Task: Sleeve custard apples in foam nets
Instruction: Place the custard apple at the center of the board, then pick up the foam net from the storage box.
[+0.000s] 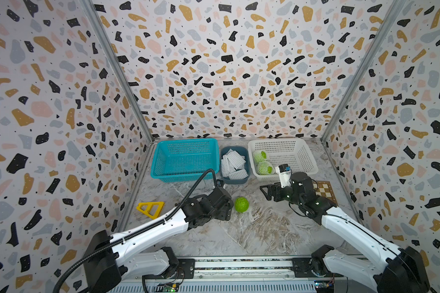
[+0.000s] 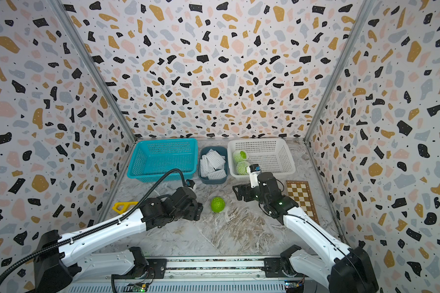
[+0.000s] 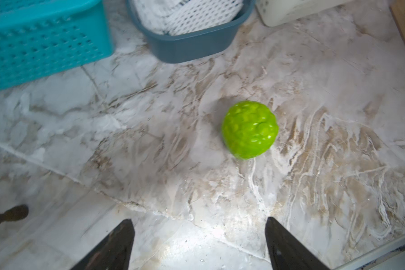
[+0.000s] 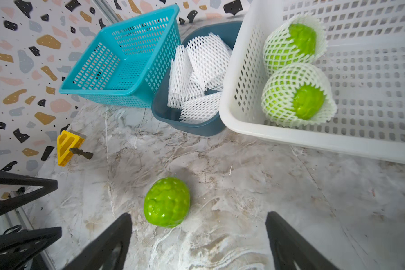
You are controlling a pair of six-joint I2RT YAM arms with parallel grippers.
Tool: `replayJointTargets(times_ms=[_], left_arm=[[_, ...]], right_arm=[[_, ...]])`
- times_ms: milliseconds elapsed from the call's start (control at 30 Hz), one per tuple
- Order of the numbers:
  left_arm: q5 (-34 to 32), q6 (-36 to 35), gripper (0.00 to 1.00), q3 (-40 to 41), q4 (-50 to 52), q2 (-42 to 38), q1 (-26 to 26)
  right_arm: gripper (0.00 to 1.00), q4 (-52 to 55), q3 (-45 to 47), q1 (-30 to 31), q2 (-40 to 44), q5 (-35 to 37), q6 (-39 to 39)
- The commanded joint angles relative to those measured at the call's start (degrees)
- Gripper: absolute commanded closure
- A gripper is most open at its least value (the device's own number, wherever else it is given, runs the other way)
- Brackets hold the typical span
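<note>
Marble tabletop (image 1: 252, 228): 1 bare custard apple (image 3: 250, 130) ahead of left gripper (image 3: 198, 221), spread, empty; right gripper (image 4: 198, 215) likewise. Advise foam net (image 4: 208, 56) first.

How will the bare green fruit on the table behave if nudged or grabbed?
The bare fruit looks round, so a nudge would probably roll it across the table. Its glossy skin may slip when squeezed.

Teal basket (image 1: 186, 157), blue tub (image 1: 236, 180) and white basket (image 1: 290, 154) sit side by side.
</note>
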State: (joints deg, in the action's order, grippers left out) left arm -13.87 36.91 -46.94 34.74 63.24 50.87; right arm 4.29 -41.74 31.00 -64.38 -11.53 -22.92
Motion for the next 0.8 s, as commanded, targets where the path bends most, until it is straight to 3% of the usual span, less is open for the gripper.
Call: replayJointTargets(times_ms=[0,233,767], left_arm=[[2.96,3.72,0.16,3.63,-3.15,-5.44,-2.79],[8.3,5.19,0.25,7.72,-4.05,-11.28,-7.6],[11.55,6.95,0.25,9.85,-5.09,-12.21,-11.07]], right_arm=[[0.11,-0.3,-5.52,2.23,-4.35,0.13,1.4],[0.17,-1.98,-15.58,4.1,-16.91,0.23,1.1],[0.26,-2.69,-38.11,1.34,-46.17,-1.86,-5.63]])
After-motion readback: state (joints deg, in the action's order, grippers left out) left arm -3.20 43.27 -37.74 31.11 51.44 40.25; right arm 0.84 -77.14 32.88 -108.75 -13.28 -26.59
